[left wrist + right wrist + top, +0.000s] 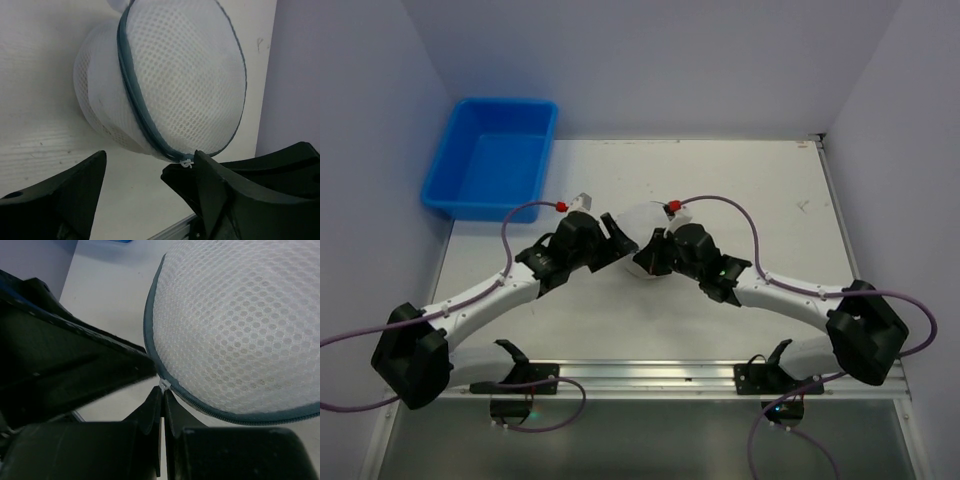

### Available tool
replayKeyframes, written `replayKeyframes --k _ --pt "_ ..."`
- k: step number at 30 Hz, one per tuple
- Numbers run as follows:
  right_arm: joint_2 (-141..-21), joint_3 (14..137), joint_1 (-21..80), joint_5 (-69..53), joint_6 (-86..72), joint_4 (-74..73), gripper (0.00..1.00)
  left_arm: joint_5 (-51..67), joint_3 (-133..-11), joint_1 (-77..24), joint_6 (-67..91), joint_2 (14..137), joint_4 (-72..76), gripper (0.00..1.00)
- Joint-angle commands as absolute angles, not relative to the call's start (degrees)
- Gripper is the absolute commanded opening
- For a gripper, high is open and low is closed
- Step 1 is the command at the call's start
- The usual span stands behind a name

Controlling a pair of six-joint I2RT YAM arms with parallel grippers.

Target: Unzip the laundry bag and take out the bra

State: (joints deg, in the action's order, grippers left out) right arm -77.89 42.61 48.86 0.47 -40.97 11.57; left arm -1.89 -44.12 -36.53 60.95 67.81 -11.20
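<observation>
A blue tub (pixel 495 165) is seen at the far left corner of the table (pixel 750 200), well apart from the work. The left gripper (pixel 613 232) is held just beside the laundry bag (pixel 185 80) with its jaws apart and nothing clamped between them. The bag lies at the middle of the table between the two grippers, and its zip (pixel 135 100) is seen closed all round the flap. No bra can be made out through the mesh.

The right gripper (pixel 162 400) is pressed together, and the small white zip pull (pixel 164 385) appears to be pinched at its tips.

The unzipping step is judged to be only at its start. For the next move, the pull has to be drawn along the curve of the zip, while the bag is probably best steadied by the left gripper so that it is not dragged along.
</observation>
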Motion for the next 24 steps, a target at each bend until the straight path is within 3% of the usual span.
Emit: replayKeyframes --k 1,2,5,6,9,17,24 --pt "-78.7 45.0 49.5 1.4 -41.1 14.2 0.0 -3.7 -44.3 -38.9 65.2 71.2 -6.8 0.71" --pt "-78.6 44.6 49.7 1.4 -41.0 13.7 0.0 -4.0 -44.1 -39.0 65.5 72.2 -6.1 0.67" --pt "-77.1 42.9 49.7 1.8 -40.0 11.9 0.0 -5.8 -44.2 -39.0 66.0 73.2 -5.0 0.45" --pt "-75.5 41.4 49.7 2.4 -39.2 10.6 0.0 -6.7 -44.2 -38.9 66.0 73.0 -5.1 0.27" --pt "-71.8 38.8 48.6 4.4 -36.4 7.9 0.0 -8.3 -44.4 -38.8 65.1 72.6 -5.7 0.01" --pt "-56.8 30.2 35.6 3.5 -31.3 -2.8 0.0 -2.7 -42.3 -34.0 54.9 70.8 -6.4 0.0" --pt "-61.5 35.0 35.6 -5.8 -26.8 -5.1 0.0 3.6 -51.7 -28.7 41.0 75.8 -9.1 0.01"
